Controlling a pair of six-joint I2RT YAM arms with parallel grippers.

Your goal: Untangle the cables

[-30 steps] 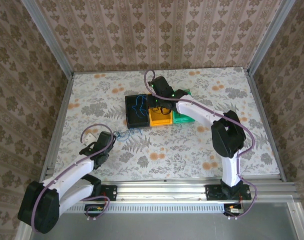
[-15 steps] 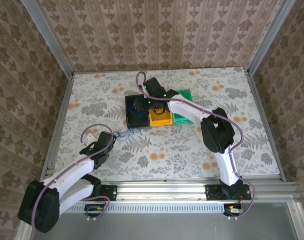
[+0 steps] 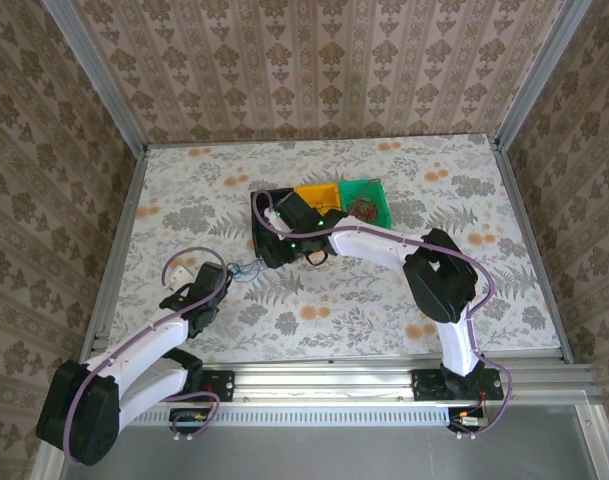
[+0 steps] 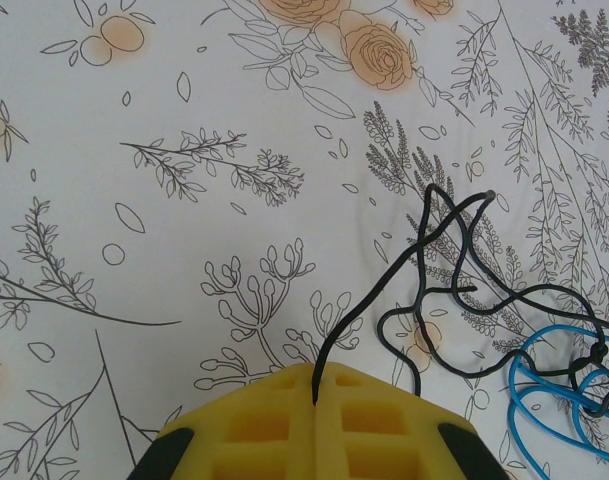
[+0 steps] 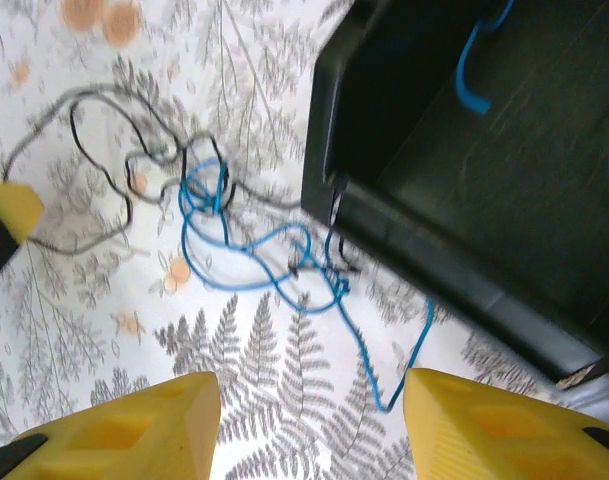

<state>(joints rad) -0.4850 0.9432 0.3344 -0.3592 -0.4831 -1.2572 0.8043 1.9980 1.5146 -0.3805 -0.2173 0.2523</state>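
Now the left tool (image 4: 316,400) is pinching the black cable (image 4: 424,250) shut, while the right tool (image 5: 309,400), half open and empty, is hovering over the blue cable (image 5: 202,192) lying on the bench (image 5: 74,330) beside the bin (image 5: 464,190). Pulling risks tightening their knot.

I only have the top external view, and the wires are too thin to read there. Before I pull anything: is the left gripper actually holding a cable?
Observer: Yes. The left wrist view shows the left gripper shut on the black cable, which comes out from between its pads.
Operator: And the right one?
Observer: The right gripper is open with nothing between its fingers, above the blue cable on the table.
Operator: Are those two cables free of each other?
Observer: No. The right wrist view shows blue and black crossing in a tangle beside the black bin.
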